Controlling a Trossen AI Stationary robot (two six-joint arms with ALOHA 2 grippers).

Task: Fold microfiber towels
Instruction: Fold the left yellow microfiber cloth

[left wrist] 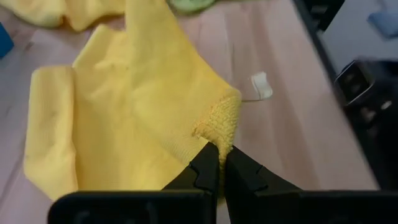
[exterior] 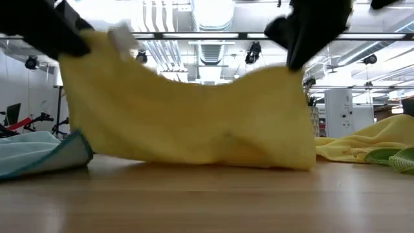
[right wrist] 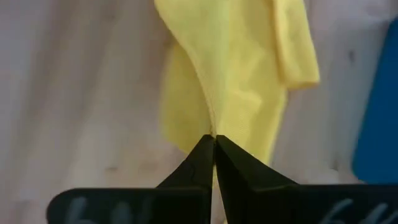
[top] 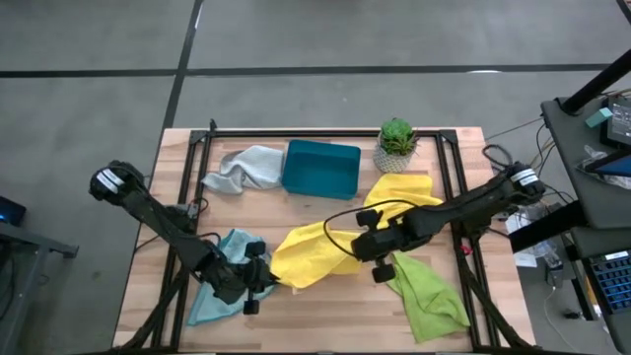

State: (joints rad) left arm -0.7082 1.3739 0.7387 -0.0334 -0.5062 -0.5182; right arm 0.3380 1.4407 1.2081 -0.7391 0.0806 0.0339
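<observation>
Yellow towel [top: 306, 258] hangs stretched between our two tools at worktop [top: 325, 330] centre-front, lower edge dragging on the wood in the low view. Long axis runs left-right, from the left tool [top: 258, 279] at the near-left corner to the right tool [top: 367, 245] at the right end, slightly farther back. Left tool's fingers [left wrist: 208, 167] pressed together, pinching a corner of the towel. Right tool also pressed together, pinching a hem edge, seen in its wrist view. Neither arm is nearer; both already hold it. We judge the next move turns on that axis: carry one held end over toward the other to halve the cloth, or lay it flat first.

Blue towel [top: 222, 281] lies under the left arm, near-left. Green towel [top: 431, 293] near-right, just beside the right tool. Second yellow towel [top: 404, 189] behind the right arm. Farther back: grey towel [top: 242, 168], teal tray [top: 320, 168], plant [top: 396, 143].
</observation>
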